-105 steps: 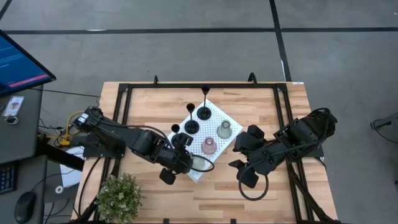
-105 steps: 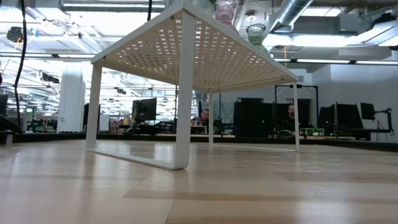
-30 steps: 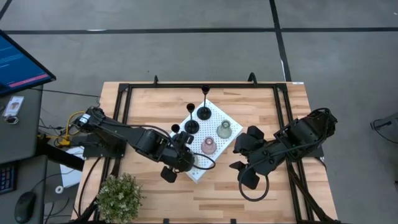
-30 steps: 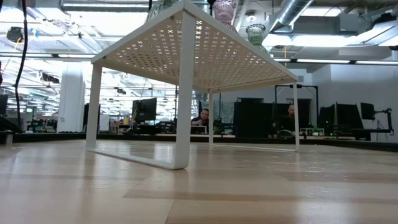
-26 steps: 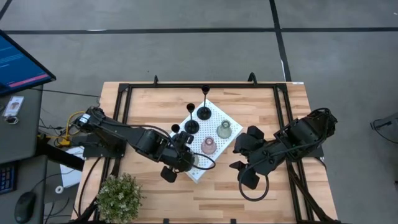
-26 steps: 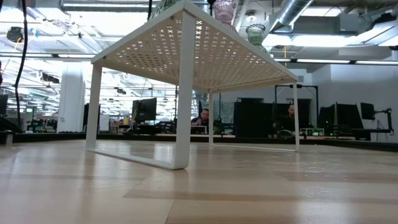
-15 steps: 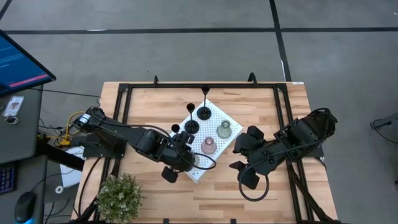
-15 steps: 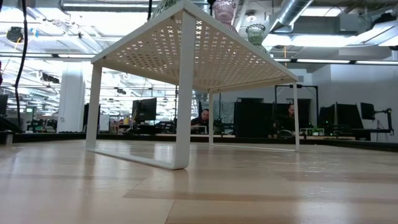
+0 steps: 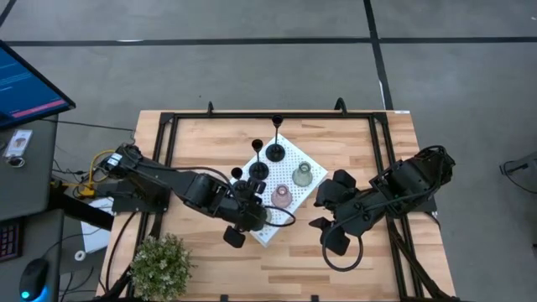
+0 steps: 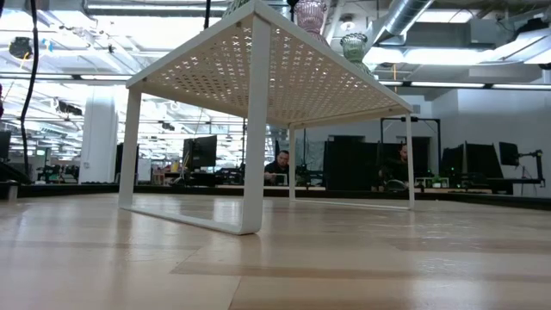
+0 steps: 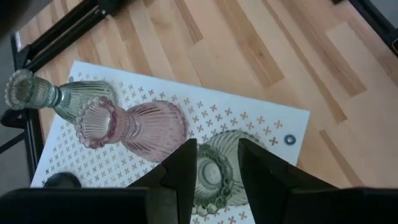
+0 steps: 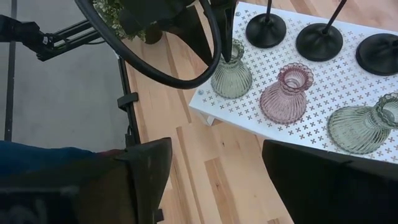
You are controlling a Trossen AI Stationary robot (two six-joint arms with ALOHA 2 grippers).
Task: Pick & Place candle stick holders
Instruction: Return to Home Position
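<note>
At the shelf's near corner, the left gripper [image 11: 216, 148] hangs over the last green glass candle holder [image 11: 214, 177]. Its fingers [image 11: 183, 171] are parted a little & straddle the neck w/ a sliver of gap on one side, so it reads as let go, not clamped. The holder stands upright on the white perforated shelf [image 9: 294, 157], just beside the pink glass holder [image 9: 283, 197]. The second green holder [image 9: 302, 174] is next along that row, w/ three black stemmed holders [image 9: 275, 153] in the row behind. All six are on the shelf, none on the table [image 9: 361, 143].

Change vs. a few secs ago is small. The left wrist has slid slightly along the shelf's corner, cable loop w/ it. The near-corner green holder has been set in place; the other holders, shelf & right arm haven't budged. Low view is the same, bar that green holder now showing at the shelf's near corner & a person in the bkgd shifting. My read: placing is finished, only the retreat is left, & the left arm has barely begun it. Its fingers need to lift clear of the neck first or they could tip the holder.

The right gripper [image 12: 214, 155] waits by the shelf's other side over bare table, fingers wide, empty.

Writing: the monitor [image 9: 25, 84] left of the table shows text lines, too small to read. No brand or label seen on holders or shelf.
</note>
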